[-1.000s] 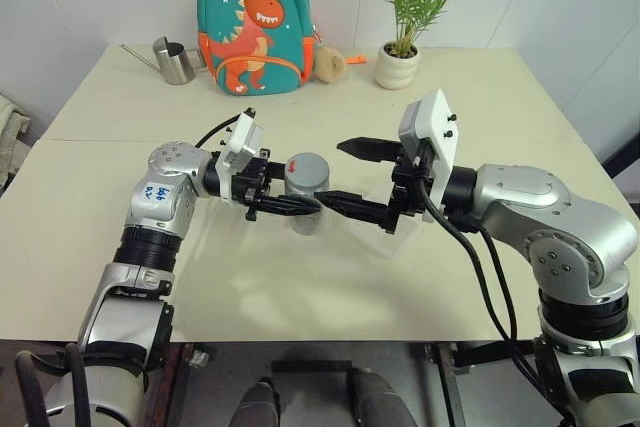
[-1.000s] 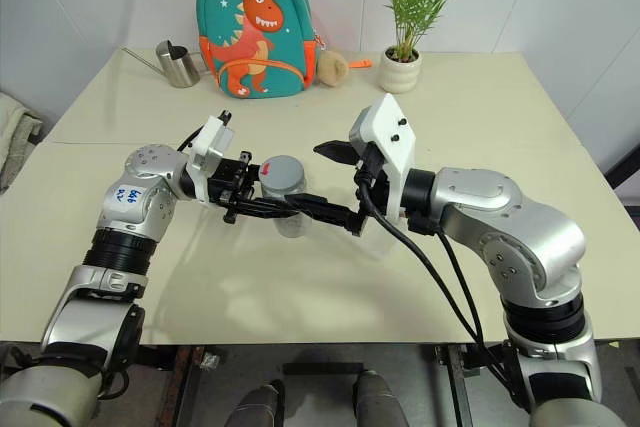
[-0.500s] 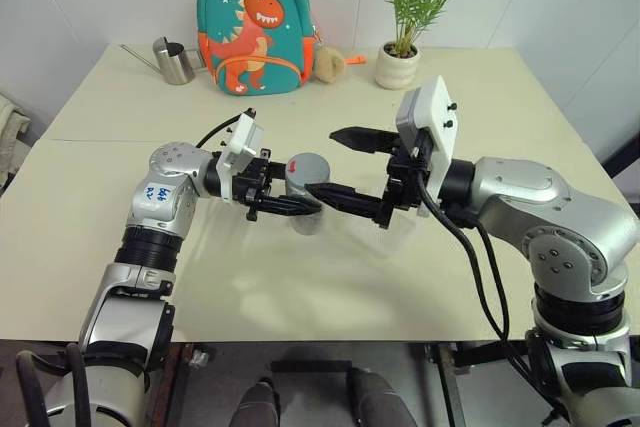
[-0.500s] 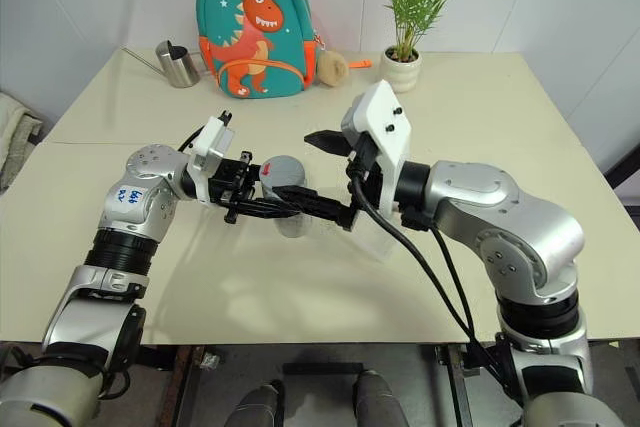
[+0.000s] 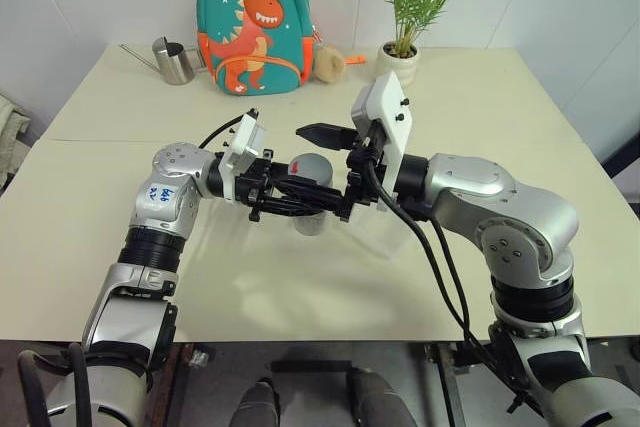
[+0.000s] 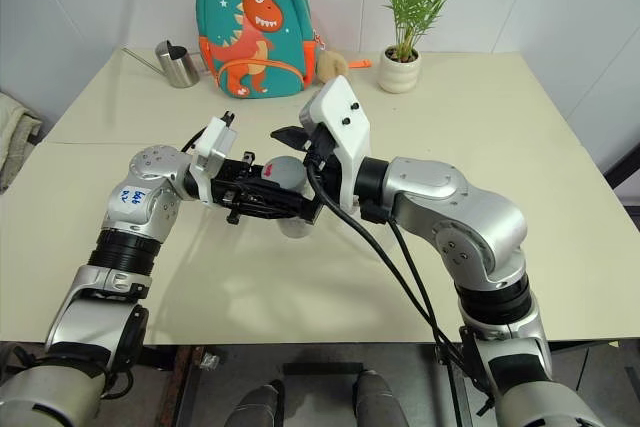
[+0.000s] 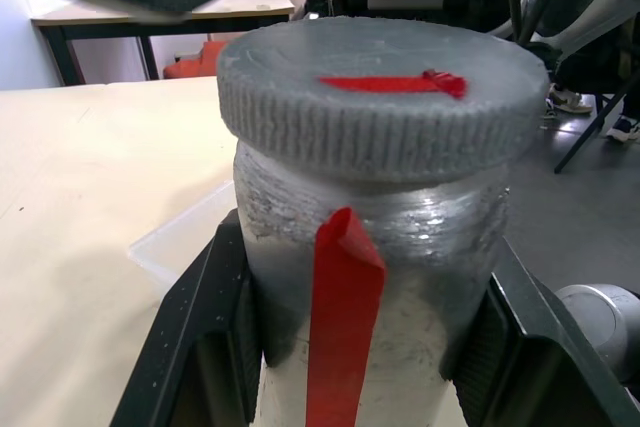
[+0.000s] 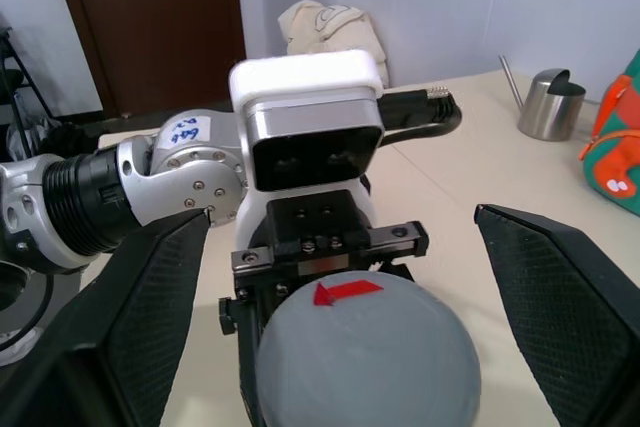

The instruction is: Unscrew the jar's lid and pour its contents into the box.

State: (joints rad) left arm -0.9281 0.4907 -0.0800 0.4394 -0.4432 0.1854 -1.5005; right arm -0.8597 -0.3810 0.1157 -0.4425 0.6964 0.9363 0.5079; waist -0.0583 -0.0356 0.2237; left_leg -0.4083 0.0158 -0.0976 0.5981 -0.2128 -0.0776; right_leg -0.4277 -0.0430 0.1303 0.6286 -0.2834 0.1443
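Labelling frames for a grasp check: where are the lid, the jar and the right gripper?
lid point(image 7: 380, 97), left wrist view, ribbed rim.
jar point(image 7: 420, 277), left wrist view, clear wall.
right gripper point(image 8: 345, 277), right wrist view, open fingers at both sides.

Mid-frame, the jar point(image 5: 311, 209) is hemmed in: the left gripper point(image 5: 290, 202) clamps its body from the left, while the right gripper point(image 5: 315, 162) straddles the lid point(image 7: 383, 92) with fingers spread, gaps on both sides. Lower-frame table point(image 5: 300, 297) lies bare; backpack point(image 5: 254, 22), watering can point(image 5: 174, 60) and plant point(image 5: 402, 42) line the top edge.
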